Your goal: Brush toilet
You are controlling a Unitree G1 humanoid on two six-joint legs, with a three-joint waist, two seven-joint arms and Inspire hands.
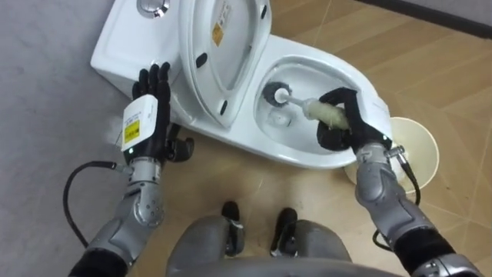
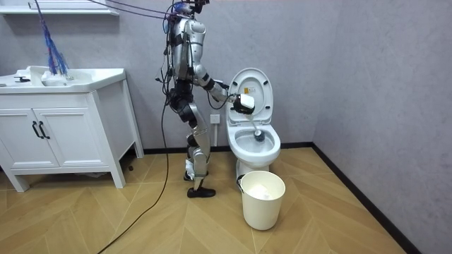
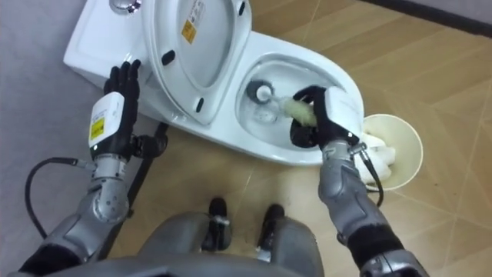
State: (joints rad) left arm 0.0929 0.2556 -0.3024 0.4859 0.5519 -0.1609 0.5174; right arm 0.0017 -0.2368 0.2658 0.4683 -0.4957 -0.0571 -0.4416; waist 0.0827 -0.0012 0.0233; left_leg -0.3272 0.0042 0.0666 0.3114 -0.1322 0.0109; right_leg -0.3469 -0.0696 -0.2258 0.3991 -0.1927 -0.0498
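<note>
— Now, where is the brush (image 1: 306, 105) found, and by what is it held?

— It is held by the right hand (image 1: 355, 115), whose fingers are wrapped round the pale grip end. The bristle head is set down inside the bowl of the toilet (image 1: 269, 146), near its edge by the raised lid.

— How is its long axis laid?

— It is laid slantwise across the bowl, from the hand over the rim on the robot's right toward the raised lid (image 1: 223, 54) on the left. The head is pointed away from the fingers, leftward and downward into the bowl.

— Is the left hand (image 1: 146, 108) involved?

— No contact is seen. It is raised beside the tank (image 1: 123, 42), left of the lid, with fingers straight and side by side, well apart from the brush. The right hand is plainly the nearer one.

— What is called for next?

— Probably strokes along that axis, or sweeps round the inner wall, are to be driven from the right wrist. The lid just beside the head's path should be minded, and the bucket (image 1: 419, 146) on the floor by the right forearm left undisturbed.
</note>
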